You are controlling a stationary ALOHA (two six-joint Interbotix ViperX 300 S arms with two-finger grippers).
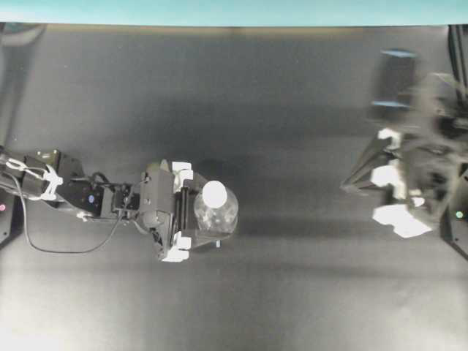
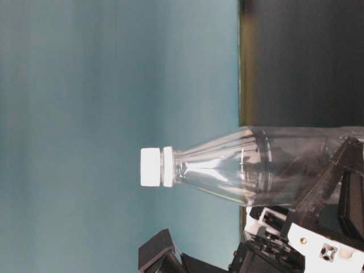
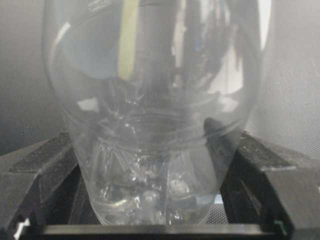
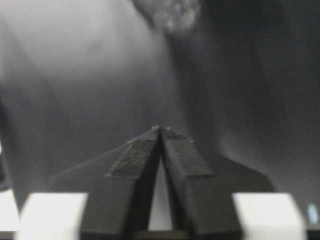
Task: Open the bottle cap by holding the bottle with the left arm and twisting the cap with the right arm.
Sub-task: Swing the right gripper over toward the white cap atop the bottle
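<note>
Bottle (image 1: 216, 216) is gripped upright between the left arm's fingers (image 1: 191, 178) so it cannot spin. Its white bottle cap (image 1: 215, 194) is left free above them. The right arm's fingers (image 4: 161, 131) are pressed together, empty, well apart from it.

bottle (image 1: 216, 212) (capped) between left gripper (image 1: 196, 211) fingers

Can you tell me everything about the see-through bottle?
The bottle is clear plastic, round-bodied, with ridges near its shoulder and a tapering neck. It looks empty. The bottle cap, small and white, is on it. The bottle stands upright on the dark table, held low down between the left gripper's black fingers. Nothing touches the cap.
</note>
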